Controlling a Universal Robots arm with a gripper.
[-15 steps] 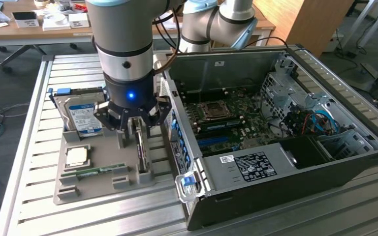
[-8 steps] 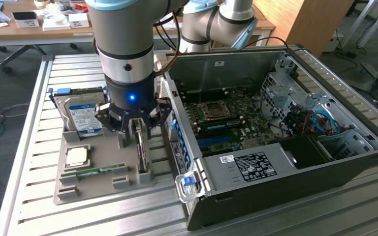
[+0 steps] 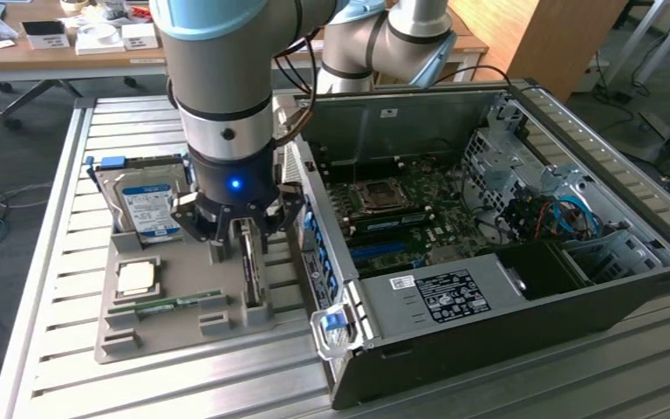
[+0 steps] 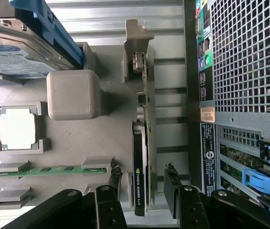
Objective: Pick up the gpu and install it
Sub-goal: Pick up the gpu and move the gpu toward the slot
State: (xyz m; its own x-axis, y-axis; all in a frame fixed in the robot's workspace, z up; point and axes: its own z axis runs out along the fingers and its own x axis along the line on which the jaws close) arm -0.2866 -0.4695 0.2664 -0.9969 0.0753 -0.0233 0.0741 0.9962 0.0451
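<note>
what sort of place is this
Probably a robotics lab or workshop: a robot arm stands over a slatted metal table with an open PC case and a parts tray, and office desks stand behind.

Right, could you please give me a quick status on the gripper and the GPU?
Gripper open, straddling the thin black rectangular GPU card, not touching. Card upright on edge in grey plastic tray. Black metal computer case close alongside.
</note>
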